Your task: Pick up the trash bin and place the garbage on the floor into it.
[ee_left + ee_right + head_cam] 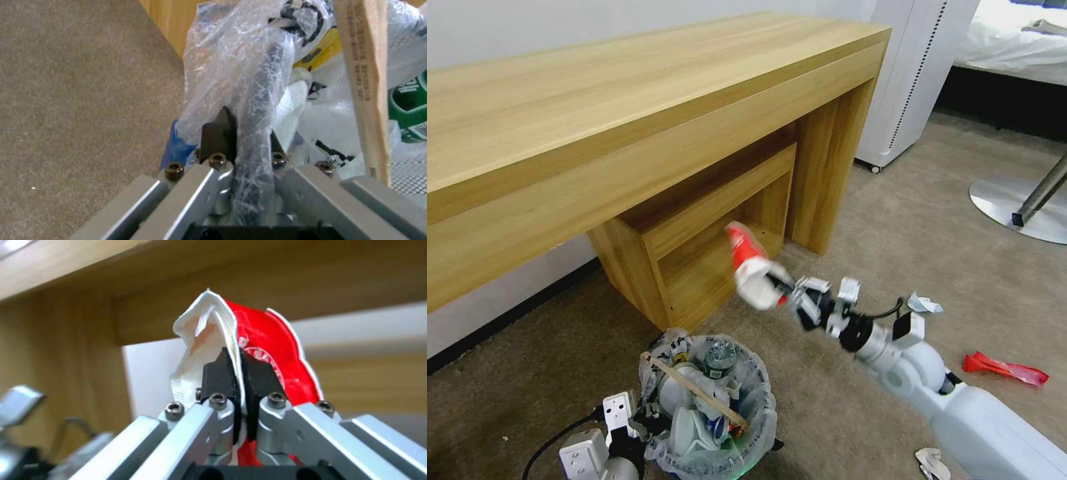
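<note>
The trash bin [710,407], lined with a crinkly white bag, hangs low at the front left, holding a wooden stick [694,390], a green-labelled bottle [719,360] and white litter. My left gripper [627,427] is shut on its dark rim [260,100] through the bag. Up and to the right of the bin, my right gripper [790,293] is shut on a red-and-white packet [750,263], lifted in front of the desk's lower shelf. The packet [249,340] is pinched between the black fingertips [218,373]. More garbage lies on the beige floor [880,220]: a red wrapper [1004,368] and white scraps [924,303].
A wooden desk [627,120] with a low shelf unit [714,227] stands close ahead. A white appliance on wheels [907,73] sits at the right of the desk. A round metal chair base [1017,207] is at the far right. Another white scrap [930,461] lies by my right arm.
</note>
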Robot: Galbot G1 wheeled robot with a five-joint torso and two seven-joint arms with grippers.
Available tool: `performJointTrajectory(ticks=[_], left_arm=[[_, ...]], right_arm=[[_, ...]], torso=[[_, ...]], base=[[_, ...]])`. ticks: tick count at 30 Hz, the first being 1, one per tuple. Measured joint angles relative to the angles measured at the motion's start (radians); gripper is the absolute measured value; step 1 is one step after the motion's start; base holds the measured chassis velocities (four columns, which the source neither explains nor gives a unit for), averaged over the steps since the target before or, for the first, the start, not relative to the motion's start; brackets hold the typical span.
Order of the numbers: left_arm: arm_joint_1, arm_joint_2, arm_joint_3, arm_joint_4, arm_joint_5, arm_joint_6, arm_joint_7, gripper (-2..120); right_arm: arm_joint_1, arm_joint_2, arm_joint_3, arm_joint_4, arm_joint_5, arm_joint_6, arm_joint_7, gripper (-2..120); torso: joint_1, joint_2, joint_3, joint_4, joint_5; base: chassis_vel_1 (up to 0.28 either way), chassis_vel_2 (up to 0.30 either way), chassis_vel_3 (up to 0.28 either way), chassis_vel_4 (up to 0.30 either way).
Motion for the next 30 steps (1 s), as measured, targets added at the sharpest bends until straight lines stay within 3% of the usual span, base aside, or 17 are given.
performJointTrajectory(ticks=[3,11,30], left_arm=[[0.002,-0.013,-0.005,0.006,0.009,0.000,0.002,0],[0.008,-0.029,-0.018,0.014,0.020,0.000,0.000,0],[0.023,-0.048,-0.007,0.020,0.057,-0.005,0.002,0]], right_arm=[[0.001,0.000,-0.111,0.009,0.001,-0.015,0.042,0],[-0.025,0.016,-0.263,-0.027,-0.041,-0.021,0.138,0],[0.005,0.089,-0.407,-0.163,-0.063,-0.008,0.233,0]], torso=[[0.000,0.000,0.000,0.0000,0.0001],[0.000,0.000,0.000,0.0000,0.0000],[0.000,0.000,0.000,0.0000,0.0001]], base=[[0.000,0.000,0.000,0.000],[0.000,0.000,0.000,0.000],[0.000,0.000,0.000,0.000]])
